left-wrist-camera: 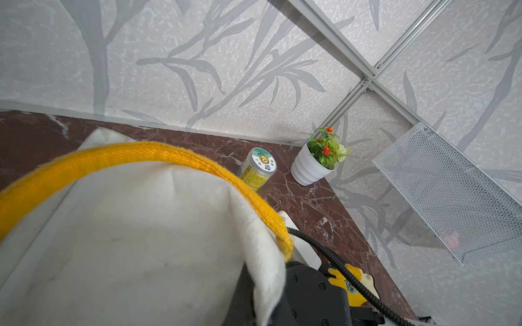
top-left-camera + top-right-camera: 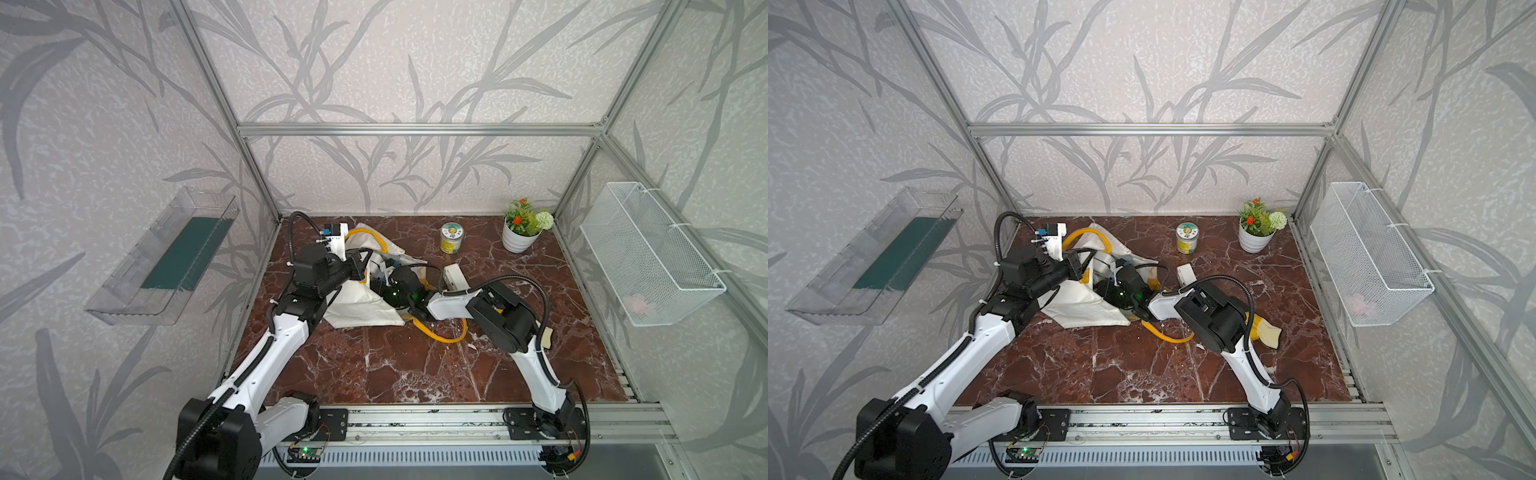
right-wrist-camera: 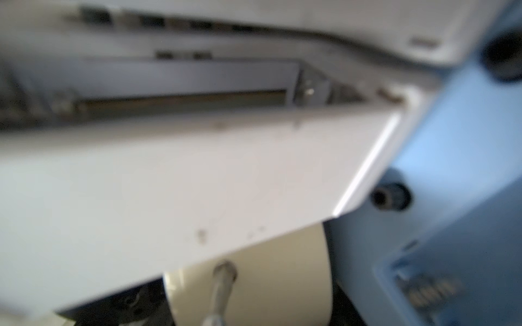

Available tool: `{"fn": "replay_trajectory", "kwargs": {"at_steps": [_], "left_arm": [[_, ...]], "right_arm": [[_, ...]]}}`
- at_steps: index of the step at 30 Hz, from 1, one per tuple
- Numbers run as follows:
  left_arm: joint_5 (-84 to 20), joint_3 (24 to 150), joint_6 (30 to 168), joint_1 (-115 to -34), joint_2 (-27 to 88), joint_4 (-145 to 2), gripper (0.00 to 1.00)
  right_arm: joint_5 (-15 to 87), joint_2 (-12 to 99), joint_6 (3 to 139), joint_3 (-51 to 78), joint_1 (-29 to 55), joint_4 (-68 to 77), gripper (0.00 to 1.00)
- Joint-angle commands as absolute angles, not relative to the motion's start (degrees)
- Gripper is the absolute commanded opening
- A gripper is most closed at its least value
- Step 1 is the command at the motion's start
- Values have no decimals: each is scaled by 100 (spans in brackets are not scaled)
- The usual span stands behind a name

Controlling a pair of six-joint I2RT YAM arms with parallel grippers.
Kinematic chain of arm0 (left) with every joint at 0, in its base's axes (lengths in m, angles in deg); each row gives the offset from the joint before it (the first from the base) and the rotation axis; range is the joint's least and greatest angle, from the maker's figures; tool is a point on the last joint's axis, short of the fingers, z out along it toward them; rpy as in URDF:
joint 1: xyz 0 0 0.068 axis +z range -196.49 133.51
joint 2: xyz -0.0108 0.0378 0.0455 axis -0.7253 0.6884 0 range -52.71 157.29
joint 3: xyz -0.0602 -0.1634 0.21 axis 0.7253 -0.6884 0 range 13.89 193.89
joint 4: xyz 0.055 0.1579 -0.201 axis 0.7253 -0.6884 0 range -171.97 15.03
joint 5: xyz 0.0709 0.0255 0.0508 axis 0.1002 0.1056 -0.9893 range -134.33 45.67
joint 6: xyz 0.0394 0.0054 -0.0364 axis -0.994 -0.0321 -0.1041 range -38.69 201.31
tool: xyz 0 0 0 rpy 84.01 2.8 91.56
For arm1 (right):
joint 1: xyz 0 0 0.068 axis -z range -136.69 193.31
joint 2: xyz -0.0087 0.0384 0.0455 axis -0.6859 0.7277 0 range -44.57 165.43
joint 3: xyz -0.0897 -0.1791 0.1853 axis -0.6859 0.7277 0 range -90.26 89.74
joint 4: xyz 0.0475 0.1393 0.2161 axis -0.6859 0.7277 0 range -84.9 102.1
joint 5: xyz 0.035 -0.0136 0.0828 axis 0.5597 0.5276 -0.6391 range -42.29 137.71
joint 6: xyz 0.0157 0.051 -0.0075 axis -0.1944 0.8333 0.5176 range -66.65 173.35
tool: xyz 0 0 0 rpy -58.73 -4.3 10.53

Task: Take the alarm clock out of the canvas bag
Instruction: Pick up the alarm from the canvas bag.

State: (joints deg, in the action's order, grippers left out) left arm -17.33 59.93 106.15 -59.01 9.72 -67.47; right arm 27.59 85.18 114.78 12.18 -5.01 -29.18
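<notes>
Rim cloth of the off-white canvas bag (image 2: 361,307) with yellow straps sat clenched in your left gripper (image 2: 362,266). Your right gripper (image 2: 377,285) sat at its mouth, state impossible to tell.

You've got matt off-white woven cloth on the canvas bag (image 2: 365,307), with coarse yellow webbing on its handle (image 1: 141,153). Your tabletop (image 2: 395,365) reads glossy, red-brown marble-look. The frame rail (image 2: 415,129) is brushed metal, basket (image 2: 648,257) white wire mesh, wall tray (image 2: 124,291) clear plastic, pot (image 2: 517,243) smooth ribbed white.
</notes>
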Motion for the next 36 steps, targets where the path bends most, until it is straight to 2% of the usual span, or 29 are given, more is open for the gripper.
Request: {"fn": "replay_trajectory", "kwargs": {"at_steps": [1,5,20,36], "left_arm": [[-1809,6453,9860,-5855,526,-7019,0],[-2190,6621,9273,-5772,449,-7655,0],[-2947,6904,8294,-5445,373,-8329,0],[-3276,6817,8158,-5211,-32,-8533,0]], "right_arm": [[2784,7913,11315,1310,-437,-3281,36],[2793,7498,11062,1616,-442,-3147,31],[2698,6137,9938,2174,-472,-1786,29],[2272,5522,9014,2093,-389,-581,29]]}}
